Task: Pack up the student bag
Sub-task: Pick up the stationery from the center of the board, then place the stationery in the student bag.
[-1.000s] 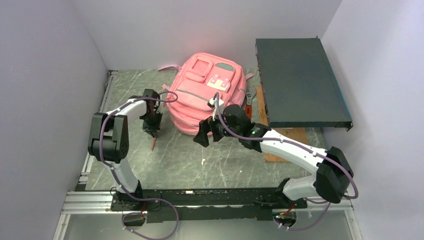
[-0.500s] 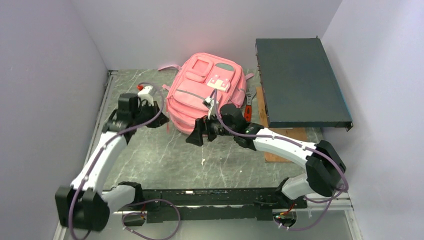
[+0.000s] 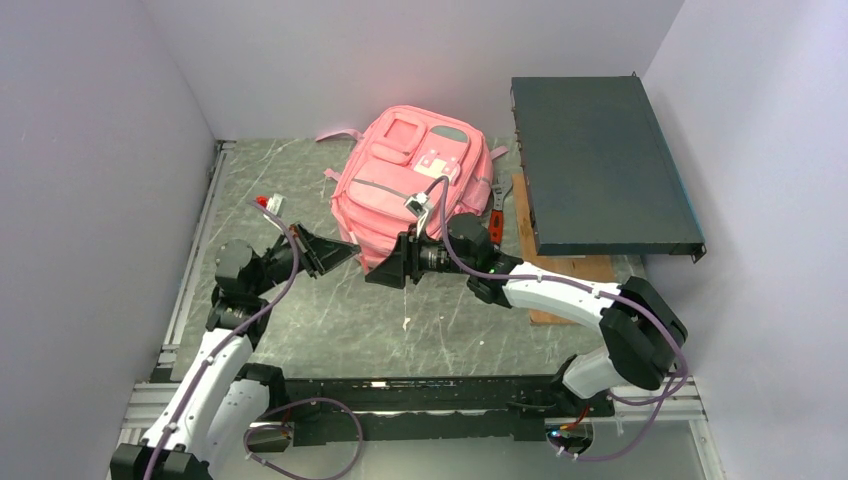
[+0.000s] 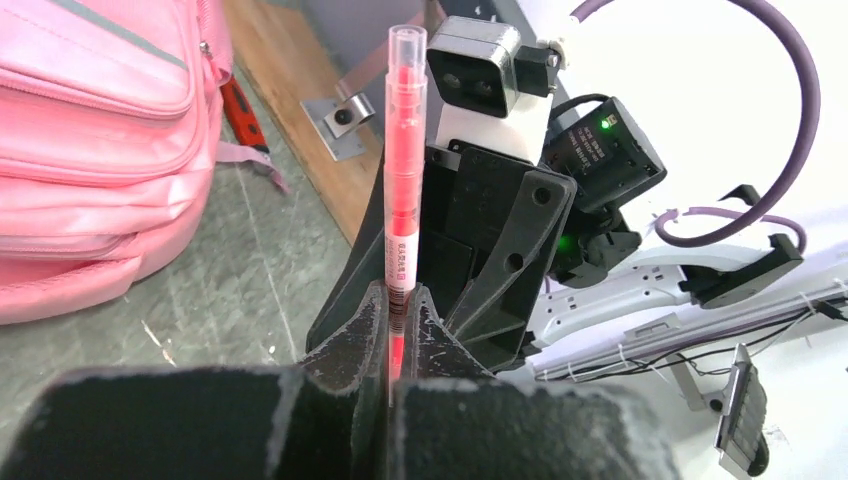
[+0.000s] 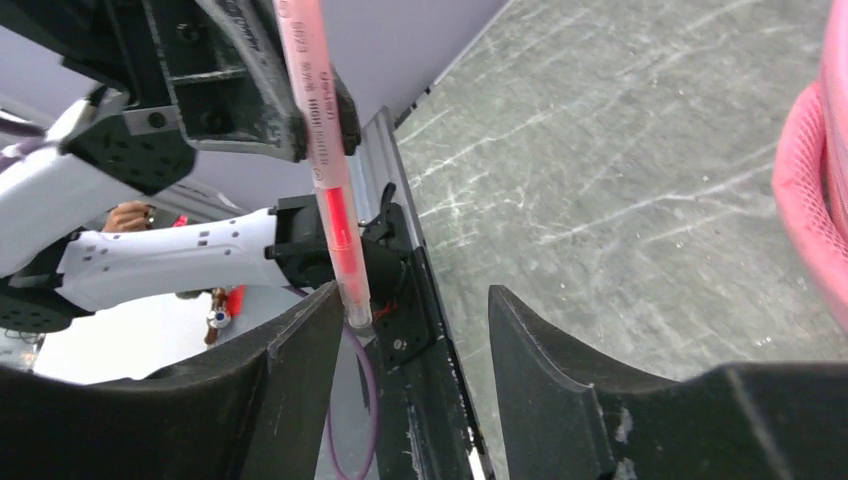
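I see the student bag (image 3: 410,185) lying pockets-up on the bench (image 3: 330,325) just above the centre of the top view. Its long axis runs from mid-frame up toward the back wall, leaning slightly right. My left hand (image 4: 398,300) is pinched narrow on a red pen (image 4: 405,150), which lies crosswise in the fingers with one end near the right hand (image 3: 383,274). That hand is about half open just below the bag's lower end, and the pen's end sits close beside one of its fingers (image 5: 300,340).
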Robot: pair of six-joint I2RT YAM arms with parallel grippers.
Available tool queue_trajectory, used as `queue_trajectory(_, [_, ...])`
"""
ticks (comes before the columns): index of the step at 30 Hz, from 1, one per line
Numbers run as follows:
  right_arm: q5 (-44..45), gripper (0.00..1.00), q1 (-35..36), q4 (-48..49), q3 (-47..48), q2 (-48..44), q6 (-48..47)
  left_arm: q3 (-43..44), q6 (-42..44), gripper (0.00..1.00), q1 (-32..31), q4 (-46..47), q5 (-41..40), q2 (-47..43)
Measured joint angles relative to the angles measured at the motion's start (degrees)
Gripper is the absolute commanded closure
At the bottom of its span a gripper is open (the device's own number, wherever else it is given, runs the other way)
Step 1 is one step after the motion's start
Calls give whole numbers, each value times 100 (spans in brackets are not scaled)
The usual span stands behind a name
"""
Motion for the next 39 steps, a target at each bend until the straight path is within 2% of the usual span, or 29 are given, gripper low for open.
queue_trajectory(5, [-144, 53, 17, 481, -59, -2, 264, -240, -549, 100, -7, 651, 114, 0])
queue_trajectory(11, [-157, 70, 17, 767, -149, -2, 474, -533, -1123, 100, -37, 1152, 168, 164])
queue_trajectory(19, [-275, 76, 22, 997, -149, 0, 605, -533, -1340, 100, -103, 1462, 131, 315])
queue_trajectory(20, [-275, 81, 22, 999, -149, 0, 608, -533, -1377, 100, -118, 1528, 129, 358])
queue_trajectory(22, [-293, 99, 22, 1003, -149, 4, 610, -533, -1434, 100, -153, 1624, 125, 439])
queue_trajectory(24, [-286, 100, 22, 966, -146, 13, 605, -531, -1436, 100, -173, 1687, 133, 496])
queue_trajectory(25, [-289, 100, 11, 914, -144, 20, 601, -529, -1408, 91, -177, 1679, 133, 514])
queue_trajectory(28, [-181, 100, 11, 529, -72, -7, 358, -352, -1034, 44, -177, 1117, 181, 568])
queue_trajectory(29, [-57, 100, 13, 179, 13, -55, 153, -63, -745, 34, -177, 358, 140, 581])
queue_trajectory(30, [70, 100, 22, -87, 76, -105, -17, 127, -446, 27, -177, -26, 85, 592])
queue_trajectory(35, [1388, 100, 37, -2267, 553, -669, -1307, 2103, 1392, 12, -177, -2935, -798, 822])
queue_trajectory(39, [2496, 100, 33, -3932, 1086, -914, -2120, 3469, 2492, 8, -173, -4100, -1556, 1102])
